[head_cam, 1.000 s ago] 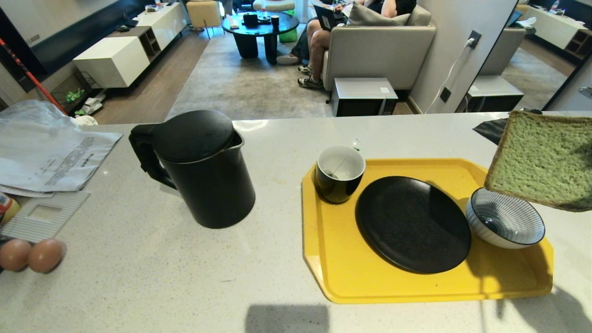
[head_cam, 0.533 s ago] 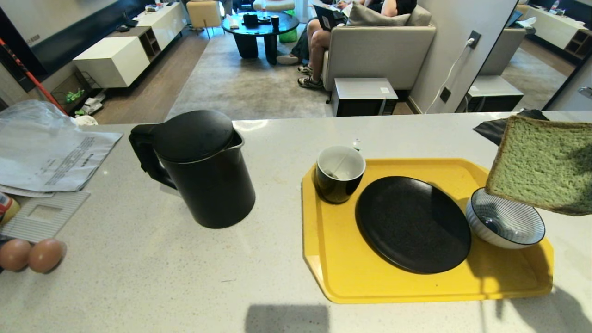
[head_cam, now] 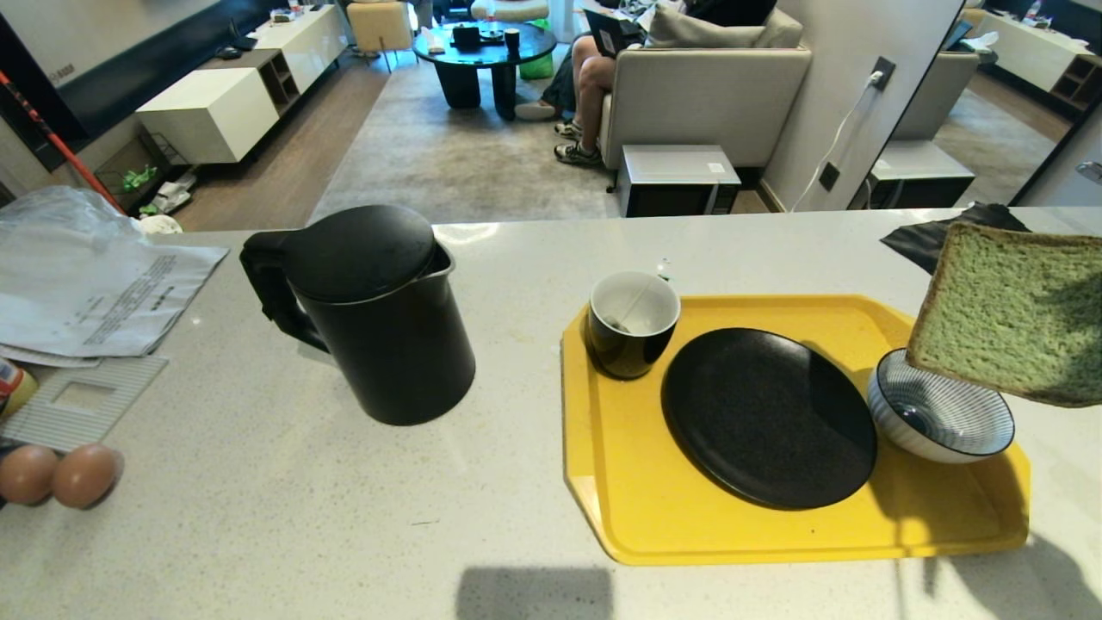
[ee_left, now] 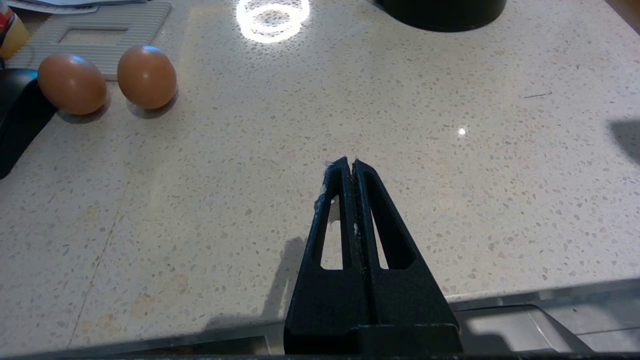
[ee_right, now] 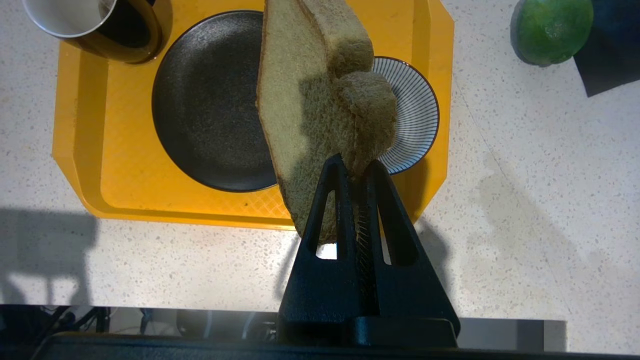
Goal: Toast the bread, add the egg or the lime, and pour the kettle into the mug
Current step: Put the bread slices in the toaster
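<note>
Right gripper [ee_right: 356,167] clamped on bread [ee_right: 305,100], airborne above yellow tray [head_cam: 637,508] | plate [head_cam: 766,418] bare; mug [head_cam: 631,323] on tray, unfilled; kettle [head_cam: 370,314] beside tray; lime [ee_right: 551,29] untouched | left gripper [ee_left: 349,167] closed, empty.

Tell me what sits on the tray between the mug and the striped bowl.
The black plate lies between the mug and the striped bowl on the yellow tray, clearest in the head view.

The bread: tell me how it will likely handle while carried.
The bread looks soft: it buckles where the right gripper pinches its edge, so it may tear. It hangs tilted over the tray, probably floppy and light.
</note>
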Tool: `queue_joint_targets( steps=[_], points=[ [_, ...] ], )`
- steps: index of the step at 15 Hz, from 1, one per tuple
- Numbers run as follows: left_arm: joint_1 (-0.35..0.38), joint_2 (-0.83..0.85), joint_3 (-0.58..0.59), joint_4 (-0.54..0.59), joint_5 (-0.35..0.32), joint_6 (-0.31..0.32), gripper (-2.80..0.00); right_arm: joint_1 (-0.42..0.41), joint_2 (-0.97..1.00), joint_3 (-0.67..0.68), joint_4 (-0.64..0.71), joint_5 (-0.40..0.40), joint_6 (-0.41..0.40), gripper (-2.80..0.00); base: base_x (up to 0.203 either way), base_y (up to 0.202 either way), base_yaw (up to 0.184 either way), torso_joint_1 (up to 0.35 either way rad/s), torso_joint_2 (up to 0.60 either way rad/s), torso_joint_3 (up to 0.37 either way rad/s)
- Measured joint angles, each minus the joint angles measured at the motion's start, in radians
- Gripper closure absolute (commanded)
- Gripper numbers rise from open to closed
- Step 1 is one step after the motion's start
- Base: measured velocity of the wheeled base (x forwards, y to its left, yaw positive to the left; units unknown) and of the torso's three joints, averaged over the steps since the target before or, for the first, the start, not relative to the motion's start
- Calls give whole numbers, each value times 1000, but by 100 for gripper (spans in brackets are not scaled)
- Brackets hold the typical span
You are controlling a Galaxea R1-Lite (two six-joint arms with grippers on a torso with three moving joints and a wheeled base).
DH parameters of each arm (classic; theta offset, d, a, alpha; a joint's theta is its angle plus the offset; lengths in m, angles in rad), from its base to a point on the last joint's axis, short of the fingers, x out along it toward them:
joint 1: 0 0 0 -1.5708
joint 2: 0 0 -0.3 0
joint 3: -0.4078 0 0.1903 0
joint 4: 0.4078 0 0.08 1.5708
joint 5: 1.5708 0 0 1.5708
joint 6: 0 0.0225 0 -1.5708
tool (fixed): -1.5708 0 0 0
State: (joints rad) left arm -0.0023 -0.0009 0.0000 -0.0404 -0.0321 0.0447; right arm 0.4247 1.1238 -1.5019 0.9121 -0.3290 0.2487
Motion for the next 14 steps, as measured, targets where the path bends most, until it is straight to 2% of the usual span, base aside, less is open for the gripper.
queue_joint_targets(
  steps=[14],
  points=[
    [0, 0, 0, 1, 0, -3, 0, 0, 0, 16, -1, 3, 3, 0, 0, 0, 0, 0, 0, 0]
  ],
)
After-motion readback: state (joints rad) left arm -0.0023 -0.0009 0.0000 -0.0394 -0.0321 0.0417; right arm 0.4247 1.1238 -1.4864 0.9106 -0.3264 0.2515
